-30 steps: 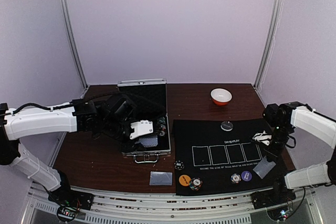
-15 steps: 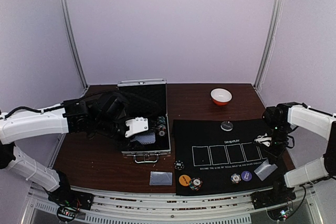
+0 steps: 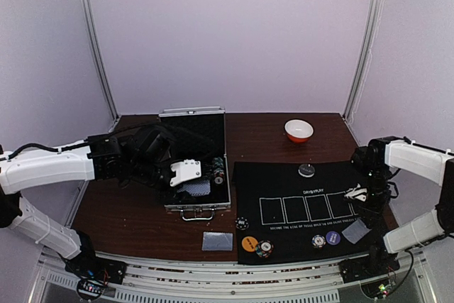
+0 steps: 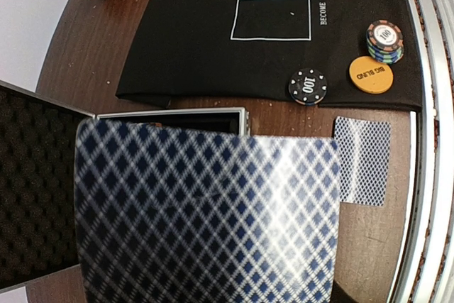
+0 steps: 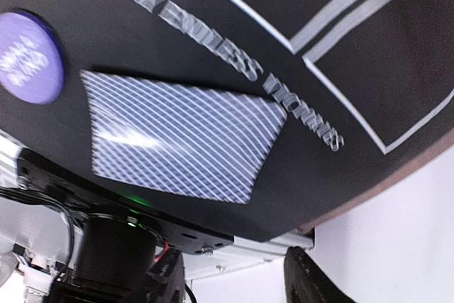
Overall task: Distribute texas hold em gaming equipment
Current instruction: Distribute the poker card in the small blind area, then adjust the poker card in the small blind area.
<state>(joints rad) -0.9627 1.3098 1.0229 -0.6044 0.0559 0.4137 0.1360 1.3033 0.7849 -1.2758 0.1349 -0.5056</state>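
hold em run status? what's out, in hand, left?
Done: a card on the table by the black 100 chip, orange Big Blind disc and chip stack; a second card on the mat beside the purple disc and another stack.
In hand: left gripper holds a third card above the open case; right gripper hangs open above the second card.
Left: likely placing that third card; the mat's outlined boxes are bare.

A blurred playing card [image 4: 206, 211], cut off by the left wrist view's lower edge, hides much of the case [image 4: 42, 189], and the smeared purple disc [image 5: 25, 54] runs off the right wrist view's left edge.
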